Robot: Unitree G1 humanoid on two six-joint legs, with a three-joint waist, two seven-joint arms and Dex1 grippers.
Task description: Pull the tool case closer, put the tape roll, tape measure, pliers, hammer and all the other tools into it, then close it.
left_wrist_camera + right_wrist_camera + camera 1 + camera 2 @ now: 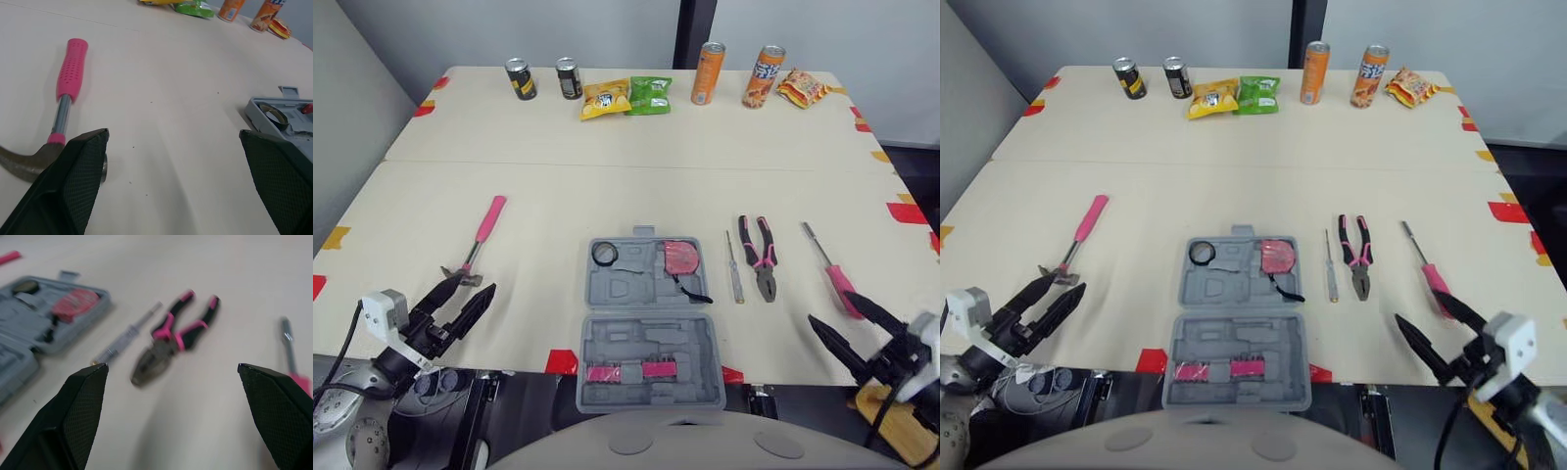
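Grey moulded tool case [646,323] lies open on the smooth desk [607,147]. Left gripper [476,284] sits beside the pink-handled hammer [481,235], right gripper [830,307] by the screwdriver [837,279]. Both sets of textured black fingers are spread and empty.

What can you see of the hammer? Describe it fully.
The hammer lies flat on the table, left of the open grey tool case. It has a pink dimpled grip, a bare metal shaft and a dark claw head. The grip points away from the robot; the head lies by the open left gripper, contact unclear.
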